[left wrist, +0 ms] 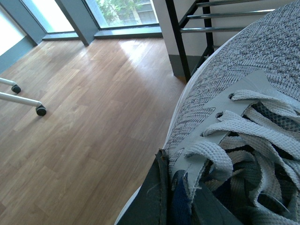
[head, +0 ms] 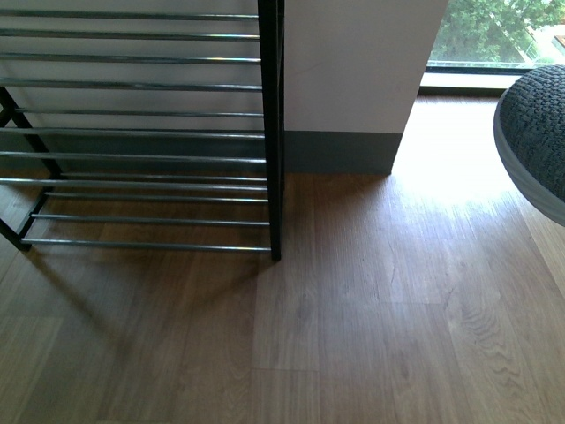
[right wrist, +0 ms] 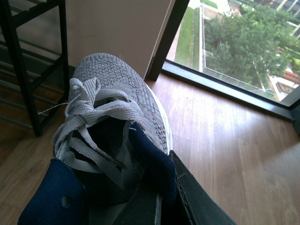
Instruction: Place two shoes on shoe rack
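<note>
- Clamping the left gripper (left wrist: 180, 207) narrowly on the navy collar of the first sneaker (left wrist: 243, 79), with a dark finger (left wrist: 152, 197) pressing against the collar's outer side.
- Noting loose white laces (left wrist: 234, 140) bunching just above that grip, and the grey knit toe pointing toward the shoe rack (left wrist: 206, 18).
- Pinching the right gripper (right wrist: 164, 201) shut on the navy collar wall of the second sneaker (right wrist: 112, 89), toe aiming at the corner where the white wall (right wrist: 112, 33) meets the window (right wrist: 243, 51).
- Catching a grey knit toe (head: 538, 132) with a white sole at the right edge of the front view, hanging above the wooden floor (head: 353, 336). Probably the second sneaker, though too cropped for certainty.
- Holding both sneakers apart from the shoe rack, touching none of its chrome bars.
- Logging the rack at front-left, its black frame standing on the floor against the wall and grey skirting.
- Spotting, well apart in the left wrist view, two castered legs (left wrist: 41, 110) near the window.
</note>
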### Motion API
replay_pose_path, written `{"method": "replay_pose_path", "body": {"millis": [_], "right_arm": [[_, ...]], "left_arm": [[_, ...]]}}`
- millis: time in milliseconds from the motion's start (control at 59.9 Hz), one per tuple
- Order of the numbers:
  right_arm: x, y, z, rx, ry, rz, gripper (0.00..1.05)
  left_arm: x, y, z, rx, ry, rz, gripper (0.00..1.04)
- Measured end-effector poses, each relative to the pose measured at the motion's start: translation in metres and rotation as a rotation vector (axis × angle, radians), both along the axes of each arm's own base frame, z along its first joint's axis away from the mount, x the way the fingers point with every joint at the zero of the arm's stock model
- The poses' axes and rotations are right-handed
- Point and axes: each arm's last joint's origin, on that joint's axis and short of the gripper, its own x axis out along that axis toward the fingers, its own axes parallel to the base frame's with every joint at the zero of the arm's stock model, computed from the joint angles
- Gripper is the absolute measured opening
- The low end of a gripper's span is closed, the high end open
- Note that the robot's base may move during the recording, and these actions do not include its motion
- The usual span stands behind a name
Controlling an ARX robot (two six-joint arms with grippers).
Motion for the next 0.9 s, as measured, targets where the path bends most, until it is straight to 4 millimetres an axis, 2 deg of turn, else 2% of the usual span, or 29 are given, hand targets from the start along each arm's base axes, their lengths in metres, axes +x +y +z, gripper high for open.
{"method": "replay_pose_path", "body": {"millis": [902], "right_arm": [[-0.0001,0.0000,-0.0009,0.001,0.004,-0.001,0.01]], "left_arm": [[0.0000,0.0001,0.0000,0.001,0.000,0.003,0.01]]}}
